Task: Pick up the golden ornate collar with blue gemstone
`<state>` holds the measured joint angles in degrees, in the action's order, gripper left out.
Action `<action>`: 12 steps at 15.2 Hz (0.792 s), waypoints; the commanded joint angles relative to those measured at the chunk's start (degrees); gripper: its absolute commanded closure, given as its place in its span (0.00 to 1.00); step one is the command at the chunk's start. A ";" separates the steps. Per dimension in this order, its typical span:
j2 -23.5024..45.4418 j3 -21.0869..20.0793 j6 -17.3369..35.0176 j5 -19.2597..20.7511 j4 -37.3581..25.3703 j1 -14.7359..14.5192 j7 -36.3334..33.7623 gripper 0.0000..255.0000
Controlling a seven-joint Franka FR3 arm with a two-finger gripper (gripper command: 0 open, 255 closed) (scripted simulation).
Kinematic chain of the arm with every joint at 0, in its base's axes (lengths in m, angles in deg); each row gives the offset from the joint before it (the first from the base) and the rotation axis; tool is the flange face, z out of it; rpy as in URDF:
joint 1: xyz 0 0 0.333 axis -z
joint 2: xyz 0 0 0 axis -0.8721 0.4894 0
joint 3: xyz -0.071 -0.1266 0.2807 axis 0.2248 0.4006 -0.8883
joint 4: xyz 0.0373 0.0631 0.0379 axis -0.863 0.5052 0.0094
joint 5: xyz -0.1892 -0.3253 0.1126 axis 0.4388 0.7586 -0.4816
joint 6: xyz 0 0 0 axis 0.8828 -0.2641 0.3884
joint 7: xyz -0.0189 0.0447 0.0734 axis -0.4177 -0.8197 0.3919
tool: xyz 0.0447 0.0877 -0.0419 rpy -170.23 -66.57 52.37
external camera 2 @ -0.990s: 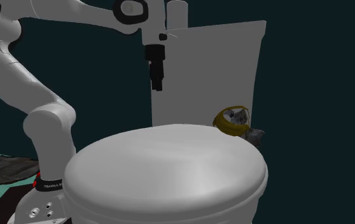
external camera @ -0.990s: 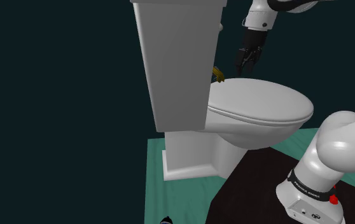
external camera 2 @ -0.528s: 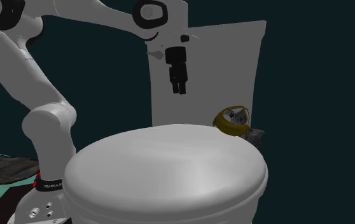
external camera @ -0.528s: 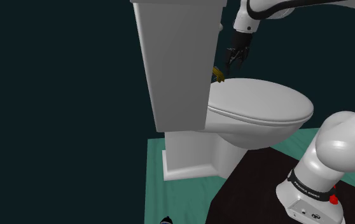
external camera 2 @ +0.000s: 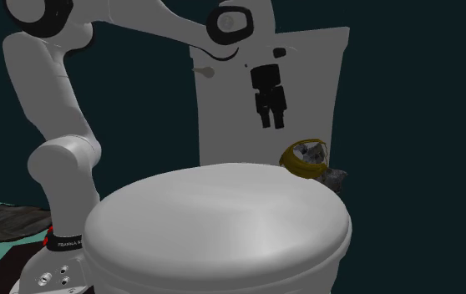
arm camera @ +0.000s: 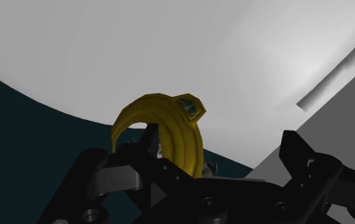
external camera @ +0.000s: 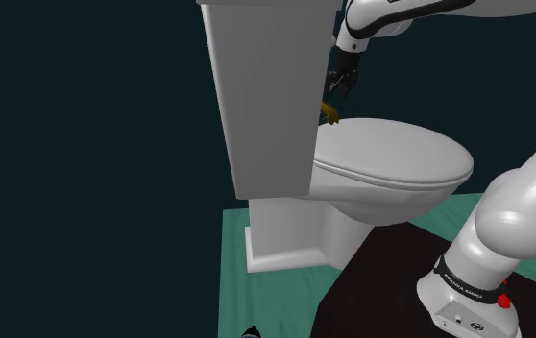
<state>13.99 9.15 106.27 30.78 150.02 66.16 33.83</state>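
Large white toilet, lid shut. Its tall white cistern [external camera: 261,96] stands upright behind the broad, smooth white oval lid [external camera: 391,154].

Task item: golden ornate collar [external camera 2: 305,160], a thick ribbed band of gold bent into an arch. It stands on edge at the very back of the lid, just beside the cistern's front face. Second exterior view: the collar sits at the rear right of the lid [external camera 2: 215,225], with grey bits showing inside its loop and a small dark grey piece just beside it on the right. Shoulder view: only a sliver of the collar [external camera: 328,112] peeks out where the cistern's edge meets the lid.

Wrist view: the collar [arm camera: 163,124] arches up over the white lid [arm camera: 170,51]. A small blue-green stone [arm camera: 192,108] is set in a raised mount near the crown.

White arm reaches across from its base [external camera: 468,307], which rests on a dark flat surface [external camera: 372,298] edged by teal floor [external camera: 256,298]. The all-black two-finger gripper [external camera 2: 271,119] hangs in front of the cistern [external camera 2: 323,83], pointing down. It is above the collar and off to that view's left, with a clear gap between them. Shoulder view: the gripper [external camera: 336,94] is close over the collar's visible sliver.

Fingers of the gripper [arm camera: 221,137] stand apart with nothing clasped. The collar lies ahead of them, nearer one finger [arm camera: 149,135] than the other.
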 commanded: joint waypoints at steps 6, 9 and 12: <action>8.29 1.72 4.58 -0.71 -5.94 0.92 1.53 0.00; 8.50 1.76 6.87 -0.70 -3.87 0.95 1.48 0.00; 8.76 1.80 8.83 -0.71 -2.16 0.98 1.45 0.00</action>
<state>22.88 10.92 114.64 30.03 147.31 67.11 35.27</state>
